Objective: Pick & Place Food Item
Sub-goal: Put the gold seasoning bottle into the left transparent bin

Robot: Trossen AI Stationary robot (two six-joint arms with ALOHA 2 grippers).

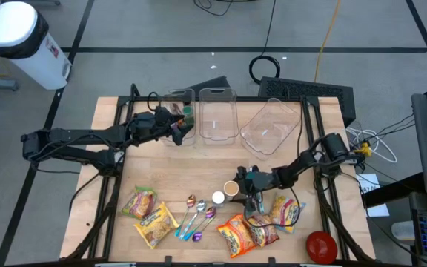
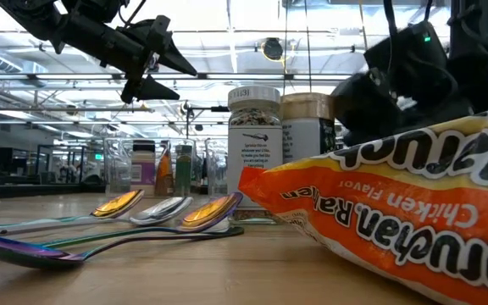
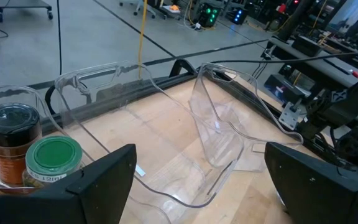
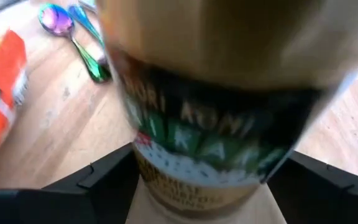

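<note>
A furikake jar with a brown lid (image 1: 231, 189) stands on the table beside a white-lidded jar (image 1: 218, 197). Both also show in the low view, the brown-lidded jar (image 2: 307, 127) and the white-lidded jar (image 2: 254, 127). My right gripper (image 1: 242, 187) is at the brown-lidded jar, whose label (image 4: 210, 137) fills the right wrist view between the two fingers. My left gripper (image 1: 178, 123) is open and empty above the left clear container (image 1: 178, 119), which holds a black-lidded jar (image 3: 11, 124) and a green-lidded jar (image 3: 55, 158). My right gripper has the furikake jar's body (image 4: 166, 180) between its two fingers, one finger (image 4: 114, 177) on each side of the label. The fingers come about level from the table's right side. The jar is upright; its base is hidden.
Two more clear containers (image 1: 217, 115) (image 1: 271, 126) stand at the far edge, the right one tipped askew. Ramen packets (image 1: 247, 231) (image 1: 148, 215) and several spoons (image 1: 199, 216) lie at the near edge. A red bowl (image 1: 321, 245) sits at the near right corner.
</note>
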